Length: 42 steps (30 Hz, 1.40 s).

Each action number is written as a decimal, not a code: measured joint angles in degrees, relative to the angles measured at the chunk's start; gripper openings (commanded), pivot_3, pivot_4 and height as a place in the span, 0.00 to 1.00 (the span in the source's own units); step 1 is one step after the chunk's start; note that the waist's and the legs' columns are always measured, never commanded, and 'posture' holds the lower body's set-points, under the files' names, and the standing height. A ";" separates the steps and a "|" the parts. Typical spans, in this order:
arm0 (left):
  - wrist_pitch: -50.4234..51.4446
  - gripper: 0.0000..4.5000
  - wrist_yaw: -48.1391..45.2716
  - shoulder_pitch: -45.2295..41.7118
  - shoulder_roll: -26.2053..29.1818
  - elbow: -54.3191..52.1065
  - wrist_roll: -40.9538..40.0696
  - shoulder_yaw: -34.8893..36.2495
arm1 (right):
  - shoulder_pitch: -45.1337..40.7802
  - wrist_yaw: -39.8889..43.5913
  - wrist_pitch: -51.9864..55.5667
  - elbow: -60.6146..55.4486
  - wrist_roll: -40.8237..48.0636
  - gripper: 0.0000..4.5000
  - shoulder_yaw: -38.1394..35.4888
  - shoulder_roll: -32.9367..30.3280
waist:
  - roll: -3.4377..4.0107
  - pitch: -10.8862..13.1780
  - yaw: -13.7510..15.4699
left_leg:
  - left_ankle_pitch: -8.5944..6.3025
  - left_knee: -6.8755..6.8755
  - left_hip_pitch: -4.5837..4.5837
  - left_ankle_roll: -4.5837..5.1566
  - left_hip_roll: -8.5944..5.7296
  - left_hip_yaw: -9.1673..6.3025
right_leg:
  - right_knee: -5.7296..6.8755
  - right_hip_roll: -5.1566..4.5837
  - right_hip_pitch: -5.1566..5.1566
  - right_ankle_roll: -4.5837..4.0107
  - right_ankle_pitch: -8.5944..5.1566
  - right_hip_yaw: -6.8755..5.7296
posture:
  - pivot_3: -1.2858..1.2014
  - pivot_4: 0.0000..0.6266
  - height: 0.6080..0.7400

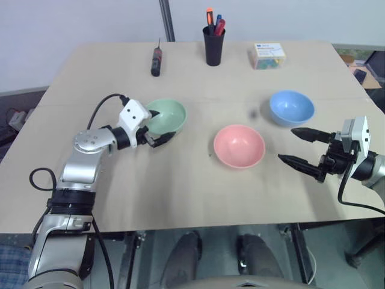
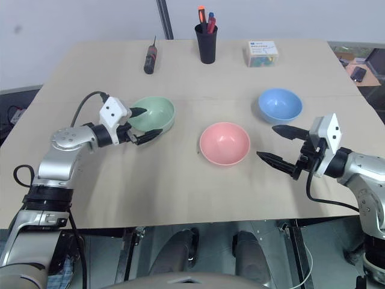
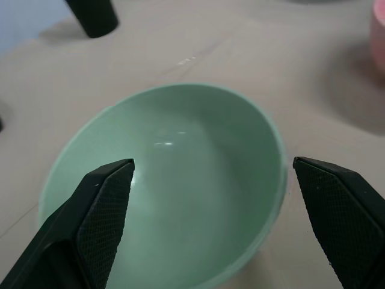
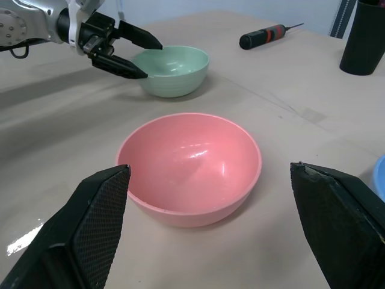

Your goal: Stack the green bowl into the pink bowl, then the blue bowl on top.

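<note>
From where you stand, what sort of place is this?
Probably a workshop or lab bench: a plain table holds a screwdriver, a black cup of pens and tools, and three plastic bowls for practice.

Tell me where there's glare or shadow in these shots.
Left wrist view: a small bright glint inside the green bowl, and a soft shadow beside the pink bowl. Right wrist view: highlights inside the pink bowl and a shiny patch on the table near the right hand's fingers. Head views: even light, faint shadows under the bowls.
</note>
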 measured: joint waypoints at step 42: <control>-3.85 0.01 -12.77 -15.20 -7.76 -6.93 1.98 -7.80 | 2.46 -3.91 -3.51 0.26 3.80 1.00 0.93 -3.38 | -0.03 0.01 -0.30 | 0.00 0.52 -0.12 0.01 0.02 -0.04 | 0.15 0.07 0.07 0.09 0.05 -0.01 | 0.52 0.24 1.00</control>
